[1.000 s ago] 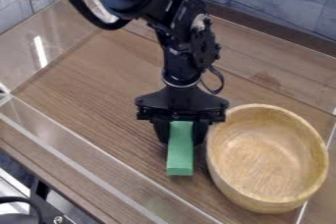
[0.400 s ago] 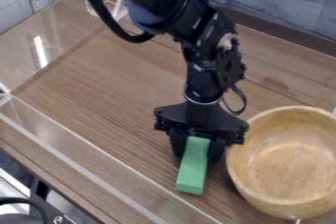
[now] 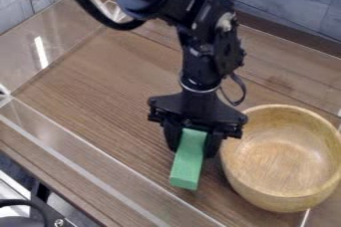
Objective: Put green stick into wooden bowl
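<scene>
The green stick (image 3: 189, 159) is a flat bright green block, tilted, with its upper end between the fingers of my black gripper (image 3: 196, 130). The gripper points straight down and is shut on that end. The stick's lower end hangs close to the wooden tabletop (image 3: 107, 82); I cannot tell whether it touches. The wooden bowl (image 3: 284, 159), round and light tan with a thick rim, sits just right of the gripper, and nothing lies inside it. The stick is outside the bowl, beside its left rim.
A clear plastic wall (image 3: 80, 156) runs along the table's front and left edges. The black arm (image 3: 173, 12) reaches in from the top. Bare wood lies to the left of the gripper.
The gripper still holds the stick's upper end, and the stick hangs tilted. The camera view stays the same between frames, but the bowl has shifted slightly.
</scene>
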`<control>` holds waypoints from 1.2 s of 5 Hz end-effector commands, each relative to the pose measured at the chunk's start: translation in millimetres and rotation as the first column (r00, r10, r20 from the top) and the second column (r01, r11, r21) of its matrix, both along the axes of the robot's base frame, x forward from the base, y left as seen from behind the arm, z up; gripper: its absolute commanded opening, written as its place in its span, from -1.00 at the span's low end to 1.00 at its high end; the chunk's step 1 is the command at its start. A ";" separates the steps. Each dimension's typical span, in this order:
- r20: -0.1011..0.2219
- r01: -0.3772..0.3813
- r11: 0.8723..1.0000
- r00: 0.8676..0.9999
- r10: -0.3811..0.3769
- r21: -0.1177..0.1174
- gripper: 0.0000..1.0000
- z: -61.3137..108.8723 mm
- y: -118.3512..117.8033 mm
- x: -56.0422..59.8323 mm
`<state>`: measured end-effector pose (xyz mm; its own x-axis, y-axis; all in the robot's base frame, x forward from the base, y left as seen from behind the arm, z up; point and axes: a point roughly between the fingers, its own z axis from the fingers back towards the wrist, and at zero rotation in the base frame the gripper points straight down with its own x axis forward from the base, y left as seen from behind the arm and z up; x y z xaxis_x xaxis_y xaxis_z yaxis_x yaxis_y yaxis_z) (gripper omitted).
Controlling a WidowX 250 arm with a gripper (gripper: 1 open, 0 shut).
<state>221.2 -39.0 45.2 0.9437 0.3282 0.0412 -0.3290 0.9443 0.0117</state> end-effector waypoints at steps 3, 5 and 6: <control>0.045 0.076 0.997 0.996 -0.076 -0.001 -1.00 19.4 -16.5 1.2; 0.039 0.103 0.995 0.994 -0.103 0.002 -1.00 25.8 -29.1 3.1; 0.038 0.108 0.994 0.993 -0.108 0.009 -1.00 34.0 -40.6 7.1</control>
